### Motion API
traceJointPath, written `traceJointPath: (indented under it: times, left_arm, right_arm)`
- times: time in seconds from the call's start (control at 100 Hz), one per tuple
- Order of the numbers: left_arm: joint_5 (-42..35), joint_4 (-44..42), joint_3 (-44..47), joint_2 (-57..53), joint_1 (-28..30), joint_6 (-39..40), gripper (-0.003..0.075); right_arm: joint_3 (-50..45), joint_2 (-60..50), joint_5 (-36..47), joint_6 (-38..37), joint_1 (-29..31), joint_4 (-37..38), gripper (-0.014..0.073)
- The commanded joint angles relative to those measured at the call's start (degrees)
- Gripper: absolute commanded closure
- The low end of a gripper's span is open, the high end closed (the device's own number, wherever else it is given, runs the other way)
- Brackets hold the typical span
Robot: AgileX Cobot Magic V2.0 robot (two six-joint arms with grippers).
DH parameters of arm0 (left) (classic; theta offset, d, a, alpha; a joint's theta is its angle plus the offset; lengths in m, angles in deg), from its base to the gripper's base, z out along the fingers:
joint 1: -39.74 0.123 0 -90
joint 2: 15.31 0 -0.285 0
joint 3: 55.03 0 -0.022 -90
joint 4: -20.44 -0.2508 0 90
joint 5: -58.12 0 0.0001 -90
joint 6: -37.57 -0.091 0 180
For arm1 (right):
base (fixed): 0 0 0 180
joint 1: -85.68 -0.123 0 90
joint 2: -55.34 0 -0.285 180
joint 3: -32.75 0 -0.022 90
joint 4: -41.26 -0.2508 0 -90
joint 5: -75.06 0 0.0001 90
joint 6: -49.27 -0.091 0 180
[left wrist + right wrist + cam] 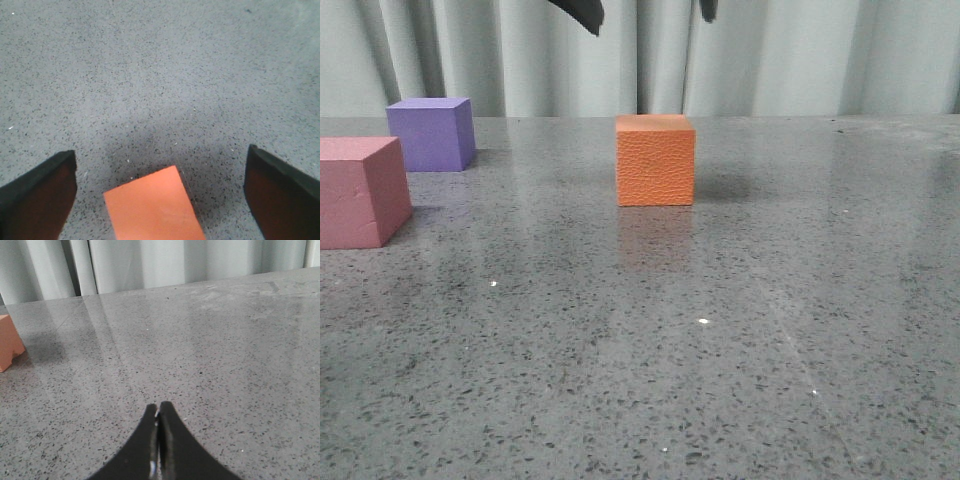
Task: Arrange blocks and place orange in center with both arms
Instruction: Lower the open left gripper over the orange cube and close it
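The orange cube (655, 160) stands upright near the middle of the table. A purple cube (432, 133) sits at the far left, and a pinkish-red cube (358, 190) lies nearer at the left edge. My left gripper (160, 150) hangs open high above the orange cube (152, 207), its fingers spread wide on either side without touching it. Only black fingertips (582, 12) show at the top of the front view. My right gripper (159, 404) is shut on nothing, low over bare table to the right of the orange cube (7, 342).
Grey speckled tabletop (720, 350) stretches in front and to the right. Pale curtains (790, 50) hang behind the table's far edge.
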Motion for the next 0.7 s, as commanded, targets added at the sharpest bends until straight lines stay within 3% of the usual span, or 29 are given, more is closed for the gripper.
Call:
traceJointPath:
  times: [0.0, 0.32, 0.47, 0.69]
  left_arm:
    - [-0.7, -2.4, -4.1, -1.3, -1.0, 1.4, 0.0082]
    - [0.8, -2.6, -4.1, -0.7, -0.6, 1.5, 0.0082]
    - [3.8, -2.7, -4.1, 0.0, -0.6, 7.6, 0.0082]
    - [5.1, -2.0, -4.1, 2.2, -1.3, 9.4, 0.0082]
  right_arm:
    - [0.8, -1.1, 4.9, 0.4, 0.3, 0.0, 0.0662]
    - [0.8, -1.1, 4.9, 0.4, 0.3, 0.0, 0.0662]
    - [0.8, -1.1, 4.9, 0.4, 0.3, 0.0, 0.0662]
    - [0.8, -1.1, 4.9, 0.4, 0.3, 0.0, 0.0662]
